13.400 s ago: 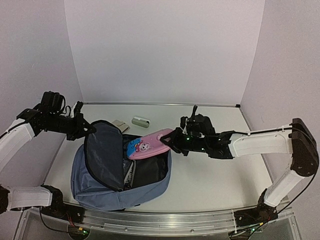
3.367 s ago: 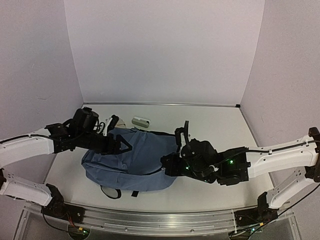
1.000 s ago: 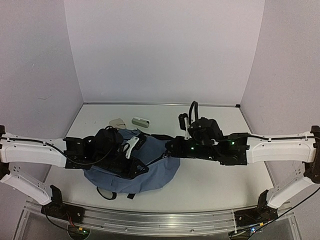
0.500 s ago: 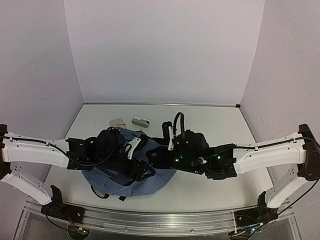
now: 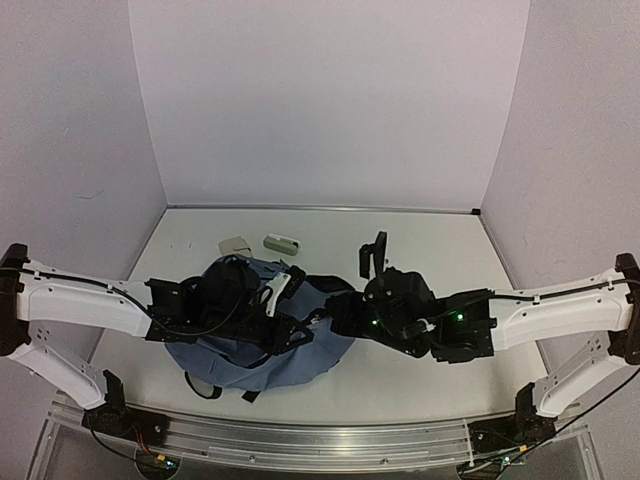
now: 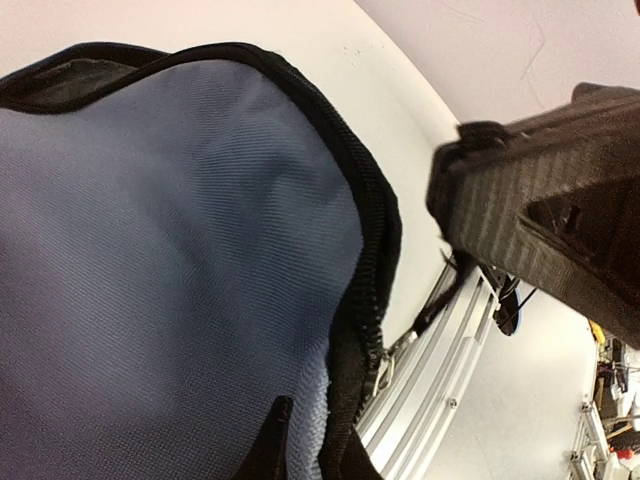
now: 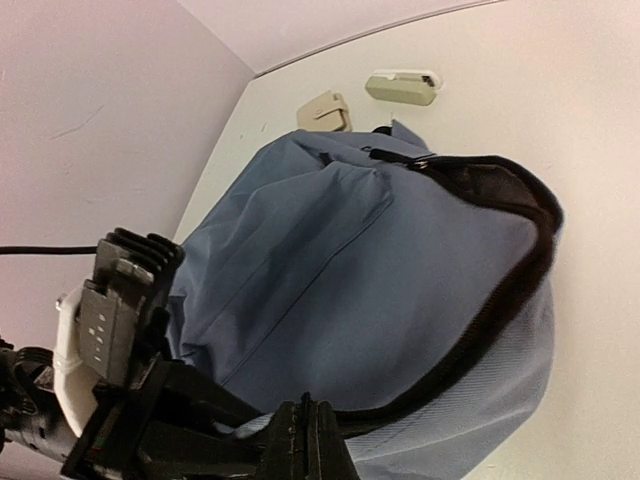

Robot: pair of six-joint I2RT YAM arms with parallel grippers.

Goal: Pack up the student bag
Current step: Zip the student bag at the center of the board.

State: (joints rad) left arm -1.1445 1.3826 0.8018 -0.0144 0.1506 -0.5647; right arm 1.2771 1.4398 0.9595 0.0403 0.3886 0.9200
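The student bag (image 5: 245, 345) is a dusty-blue backpack lying flat at the front left, with its black zip edge (image 7: 500, 300) curving round the right side. My left gripper (image 5: 296, 336) is over the bag's middle. In the left wrist view (image 6: 310, 455) it is shut, pinching blue fabric right beside the zip (image 6: 365, 300). My right gripper (image 5: 336, 314) meets the bag's right edge. In the right wrist view (image 7: 306, 436) its jaws are pressed together where the black zip line runs into them. The bag's inside is hidden.
A beige flat item (image 5: 236, 243) and a grey-green case (image 5: 282, 242) lie on the table behind the bag, and both show in the right wrist view (image 7: 323, 108) (image 7: 402, 87). The metal rail (image 5: 320, 440) runs along the front edge. The two grippers are very close together.
My right gripper has shifted a little to the right along the bag's edge. My left gripper keeps its pinch and has barely moved. Much earlier the bag lay open, and now its flap lies shut.
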